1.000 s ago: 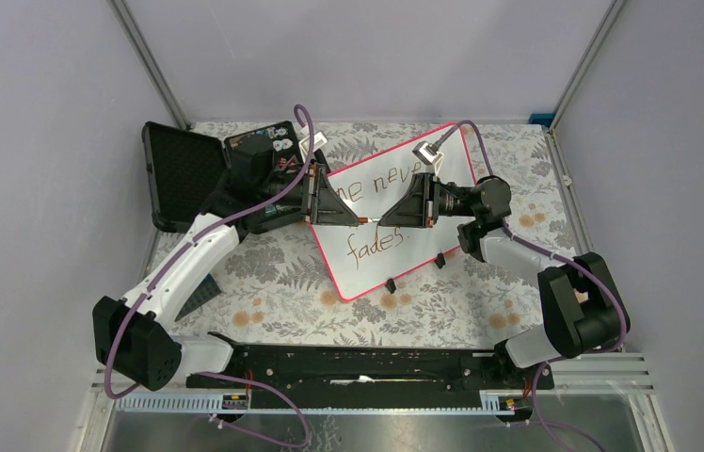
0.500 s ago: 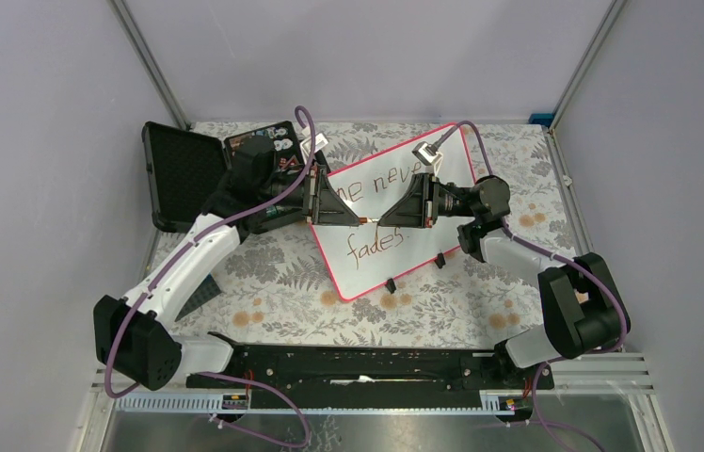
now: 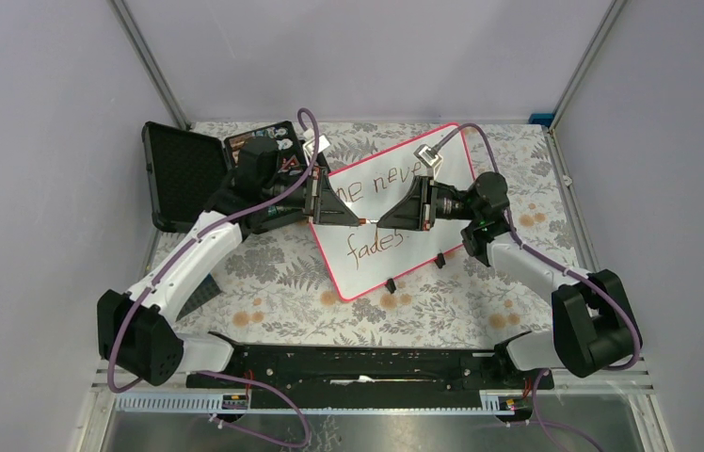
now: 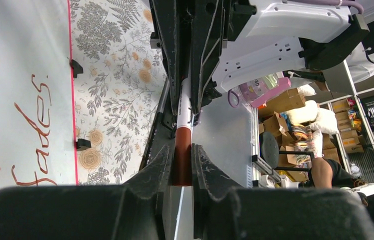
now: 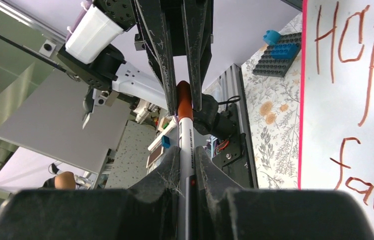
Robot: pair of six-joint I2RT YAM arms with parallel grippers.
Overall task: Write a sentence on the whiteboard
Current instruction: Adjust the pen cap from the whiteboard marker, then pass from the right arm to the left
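since the sentence (image 3: 372, 250) looks finished on the whiteboard (image 3: 367, 280), left pincer (image 4: 181, 148) pinches the marker cap (image 5: 184, 100), right pincer (image 5: 186, 150) pinches the barrel (image 4: 185, 105); likely recapping, held above the worktop (image 3: 273, 273).

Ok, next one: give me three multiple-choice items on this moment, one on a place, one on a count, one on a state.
1. Where does the open black plastic case lie?
A) left of the flat white, pink-rimmed whiteboard
B) on it
C) right of it
2. How many small black clips show on the board's near edge?
A) none
B) two
C) four
3. How are the left gripper and right gripper set?
A) both open
B) one open
C) both shut on the brown-capped white marker

Key: A, the top view shows the case beyond the board's left side; B, a second clip sits beside the first; C, each wrist view shows fingers pressed on the marker.
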